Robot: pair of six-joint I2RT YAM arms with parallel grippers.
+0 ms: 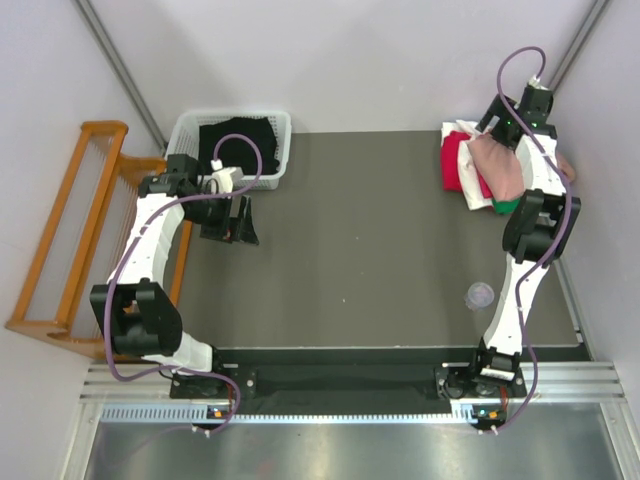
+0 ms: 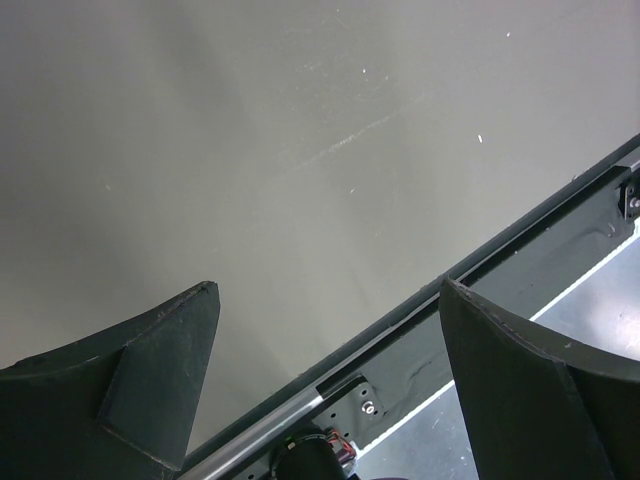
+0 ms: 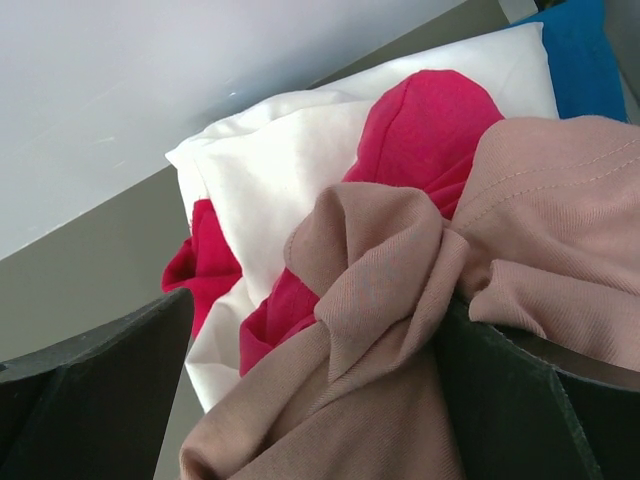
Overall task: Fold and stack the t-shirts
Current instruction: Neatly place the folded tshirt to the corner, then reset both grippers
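The t-shirts lie in a crumpled pile at the table's far right. A dusty-pink one is on top, over a crimson-pink one, a white one and a bit of green. My right gripper is over this pile. In the right wrist view its fingers stand wide apart, with a bunched fold of the dusty-pink shirt between them, above the crimson and white cloth. My left gripper is open and empty over the bare dark table.
A white basket holding black cloth stands at the back left, just behind my left gripper. A wooden rack stands off the table's left side. A small clear object lies on the table near the right arm. Blue cloth shows behind the pile.
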